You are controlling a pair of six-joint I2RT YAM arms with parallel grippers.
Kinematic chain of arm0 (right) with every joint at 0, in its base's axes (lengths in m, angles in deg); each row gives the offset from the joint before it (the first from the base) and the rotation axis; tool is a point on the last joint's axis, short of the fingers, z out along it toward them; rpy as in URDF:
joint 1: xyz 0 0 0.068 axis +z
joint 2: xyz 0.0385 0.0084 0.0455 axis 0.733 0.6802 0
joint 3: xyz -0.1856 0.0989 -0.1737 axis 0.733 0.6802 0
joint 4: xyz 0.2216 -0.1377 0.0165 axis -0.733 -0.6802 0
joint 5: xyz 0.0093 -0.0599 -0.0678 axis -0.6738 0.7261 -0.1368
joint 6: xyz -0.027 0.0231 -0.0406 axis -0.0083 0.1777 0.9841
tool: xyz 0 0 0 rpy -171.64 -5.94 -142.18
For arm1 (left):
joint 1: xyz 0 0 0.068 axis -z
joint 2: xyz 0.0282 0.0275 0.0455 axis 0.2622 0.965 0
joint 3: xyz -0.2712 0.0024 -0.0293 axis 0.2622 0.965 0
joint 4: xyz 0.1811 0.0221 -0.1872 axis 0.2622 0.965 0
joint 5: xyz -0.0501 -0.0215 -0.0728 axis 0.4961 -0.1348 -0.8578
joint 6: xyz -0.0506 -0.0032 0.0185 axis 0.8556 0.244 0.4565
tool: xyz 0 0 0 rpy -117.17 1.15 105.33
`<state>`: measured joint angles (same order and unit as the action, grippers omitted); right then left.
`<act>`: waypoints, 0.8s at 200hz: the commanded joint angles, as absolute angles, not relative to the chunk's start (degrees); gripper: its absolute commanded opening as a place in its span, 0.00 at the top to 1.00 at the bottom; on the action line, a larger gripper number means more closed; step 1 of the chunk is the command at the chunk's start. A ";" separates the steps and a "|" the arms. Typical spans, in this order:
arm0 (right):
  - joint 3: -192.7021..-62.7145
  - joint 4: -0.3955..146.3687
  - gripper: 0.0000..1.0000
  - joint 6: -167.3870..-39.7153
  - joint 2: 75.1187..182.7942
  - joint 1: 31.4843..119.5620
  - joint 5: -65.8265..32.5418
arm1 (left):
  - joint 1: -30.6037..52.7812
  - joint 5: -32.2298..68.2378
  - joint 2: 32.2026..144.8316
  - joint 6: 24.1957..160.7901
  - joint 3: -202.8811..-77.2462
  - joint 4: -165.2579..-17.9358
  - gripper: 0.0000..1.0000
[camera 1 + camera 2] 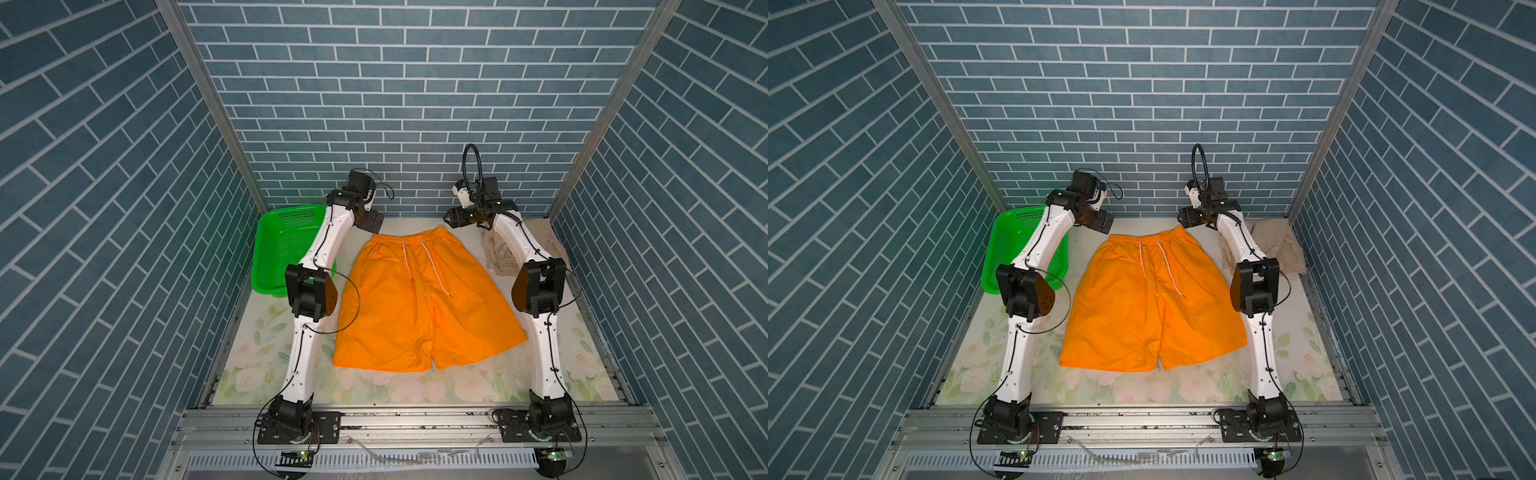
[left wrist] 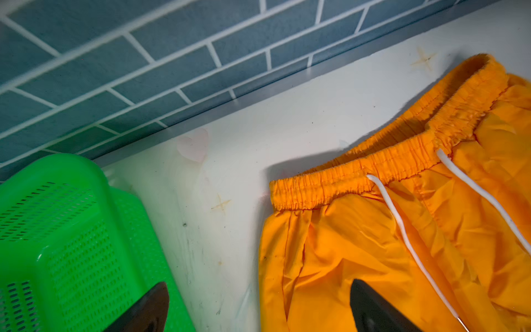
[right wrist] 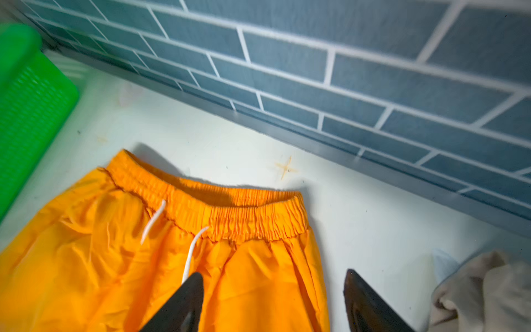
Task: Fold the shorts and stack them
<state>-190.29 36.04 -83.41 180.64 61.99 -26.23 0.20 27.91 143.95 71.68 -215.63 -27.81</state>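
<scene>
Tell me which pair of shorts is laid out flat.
The orange shorts, spread flat in the middle of the table with both legs showing. The beige shorts are folded up at the far right corner.

Bare table (image 2: 218, 235) strip between green basket (image 2: 80, 253) and orange shorts (image 2: 359, 247) (wall (image 2: 172, 72) close behind)

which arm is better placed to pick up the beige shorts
Right. The beige shorts lie beside the open right gripper, while the left gripper hovers across the orange shorts, by the green basket.
</scene>
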 commanded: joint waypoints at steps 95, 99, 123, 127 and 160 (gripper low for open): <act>-108.70 30.16 0.22 -108.55 117.18 48.79 -10.58 | 28.05 11.25 94.06 94.50 -140.51 -44.75 0.00; -106.78 30.29 0.22 -109.19 115.96 48.45 -10.08 | 29.11 11.62 93.88 94.53 -139.56 -45.07 0.00; -97.92 31.45 0.21 -112.16 111.82 46.49 -7.34 | 34.28 12.65 93.78 95.03 -134.61 -49.03 0.00; -96.58 32.39 0.21 -112.73 111.57 46.14 -7.20 | 34.86 12.61 93.87 95.18 -133.89 -49.83 0.00; -90.03 39.03 0.22 -114.99 113.88 44.99 -10.31 | 37.62 13.15 95.95 96.45 -129.94 -53.99 0.00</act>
